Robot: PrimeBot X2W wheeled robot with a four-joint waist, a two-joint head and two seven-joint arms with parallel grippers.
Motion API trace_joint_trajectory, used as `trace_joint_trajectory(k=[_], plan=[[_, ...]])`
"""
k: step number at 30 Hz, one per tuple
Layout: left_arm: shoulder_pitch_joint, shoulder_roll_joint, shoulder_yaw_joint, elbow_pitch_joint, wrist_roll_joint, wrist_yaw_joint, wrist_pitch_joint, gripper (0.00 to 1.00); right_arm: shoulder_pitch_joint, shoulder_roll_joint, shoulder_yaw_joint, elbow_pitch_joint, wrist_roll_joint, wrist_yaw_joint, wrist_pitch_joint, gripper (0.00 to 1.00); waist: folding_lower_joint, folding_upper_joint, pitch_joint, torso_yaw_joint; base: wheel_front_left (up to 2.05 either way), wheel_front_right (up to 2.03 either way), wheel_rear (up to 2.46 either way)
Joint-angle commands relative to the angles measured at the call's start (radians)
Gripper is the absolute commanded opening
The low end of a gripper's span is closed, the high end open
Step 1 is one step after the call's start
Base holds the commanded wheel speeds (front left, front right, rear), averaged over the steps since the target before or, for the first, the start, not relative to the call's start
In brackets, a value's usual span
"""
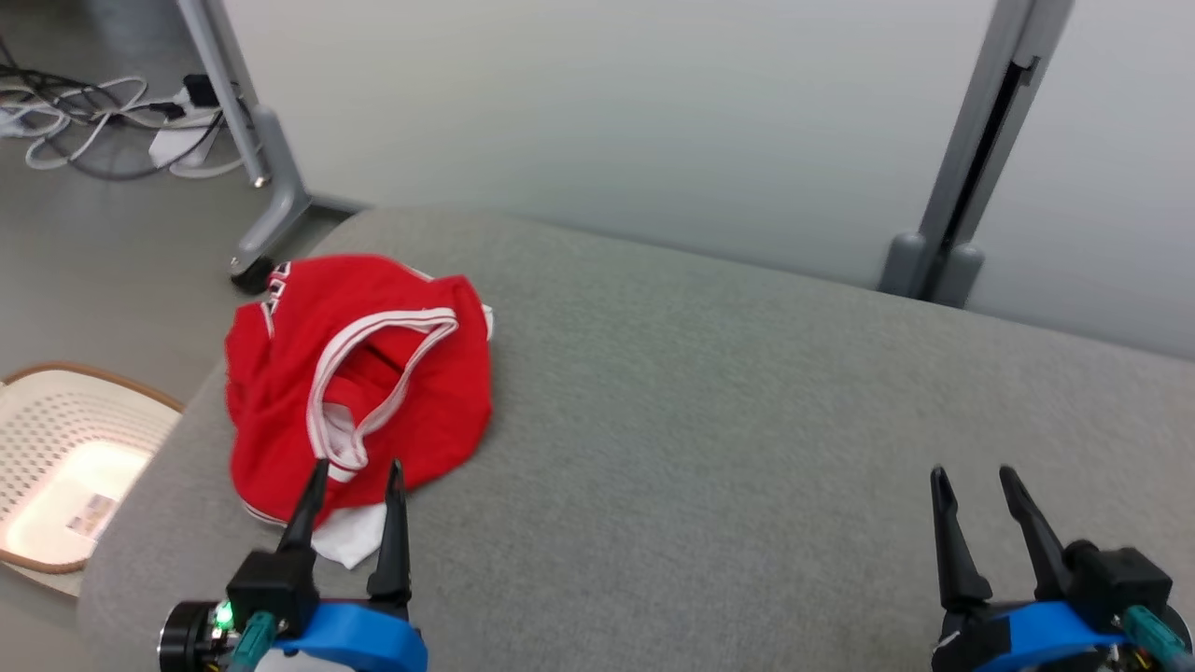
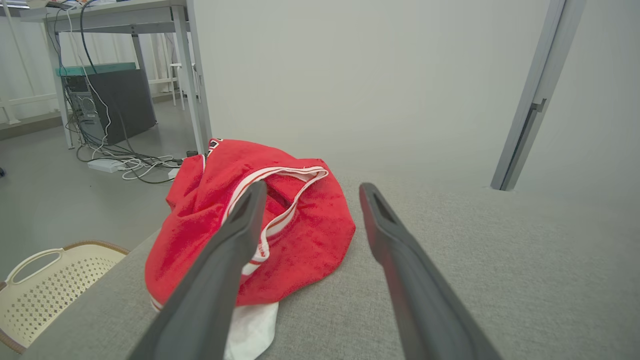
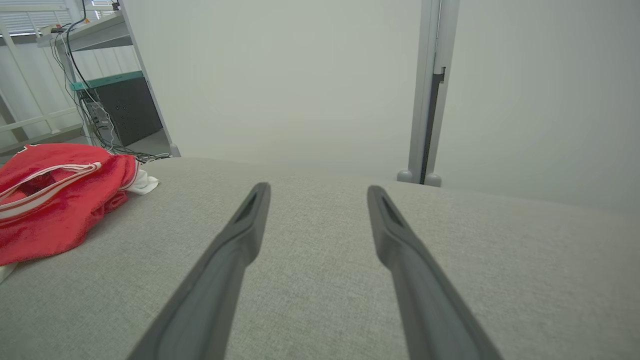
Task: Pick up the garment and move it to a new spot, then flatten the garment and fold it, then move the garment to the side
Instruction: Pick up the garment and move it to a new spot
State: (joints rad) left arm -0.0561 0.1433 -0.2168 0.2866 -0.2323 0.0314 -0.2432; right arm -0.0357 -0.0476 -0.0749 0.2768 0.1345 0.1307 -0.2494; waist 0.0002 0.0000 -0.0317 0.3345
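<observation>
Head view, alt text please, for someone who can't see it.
A crumpled red fabric garment with white trim lies at the left end of a grey upholstered surface, the open left hand at its near edge. The open right hand is at lower right; a cream perforated basket stands lower left.

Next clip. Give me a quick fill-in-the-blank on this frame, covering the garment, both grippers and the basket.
1. The garment is mainly ___ with white trim.
2. The left gripper, pointing at the garment, has its jaws ___.
3. The right gripper, over the bare grey cushion, holds ___.
4. The basket stands on the floor at the robot's ___ side.

Missing words: red; open; nothing; left.
</observation>
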Motion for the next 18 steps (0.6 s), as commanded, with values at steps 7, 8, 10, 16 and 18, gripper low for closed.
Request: trace_joint_trajectory(k=[7, 8, 10, 16, 18], plan=[[0.014, 0.017, 0.0, -0.015, -0.007, 0.007, 0.009, 1.0, 0.013, -0.005, 0.007, 0.005, 0.012, 0.0, -0.009, 1.0, -0.0002, 0.0, 0.017, 0.148, 0.0, 0.0, 0.0], [0.016, 0.019, 0.002, -0.016, -0.009, 0.01, 0.01, 1.0, 0.012, -0.005, 0.011, 0.006, 0.013, 0.0, -0.008, 1.0, -0.0002, 0.0, 0.016, 0.164, 0.0, 0.0, 0.0], [0.026, 0.022, 0.009, -0.022, -0.014, 0.016, 0.009, 1.0, 0.004, -0.005, 0.025, 0.006, 0.014, 0.0, -0.007, 1.0, -0.0002, 0.0, 0.021, 0.186, 0.0, 0.0, 0.0], [0.055, 0.019, 0.039, -0.053, -0.032, 0.042, -0.004, 1.0, -0.049, -0.005, 0.069, 0.017, -0.003, 0.0, 0.007, 1.0, -0.0002, 0.0, 0.049, 0.203, 0.0, 0.0, 0.0], [0.059, 0.016, 0.046, -0.063, -0.037, 0.049, -0.007, 1.0, -0.062, -0.006, 0.081, 0.02, -0.008, 0.0, 0.01, 1.0, -0.0002, 0.0, 0.057, 0.206, 0.0, 0.0, 0.0]])
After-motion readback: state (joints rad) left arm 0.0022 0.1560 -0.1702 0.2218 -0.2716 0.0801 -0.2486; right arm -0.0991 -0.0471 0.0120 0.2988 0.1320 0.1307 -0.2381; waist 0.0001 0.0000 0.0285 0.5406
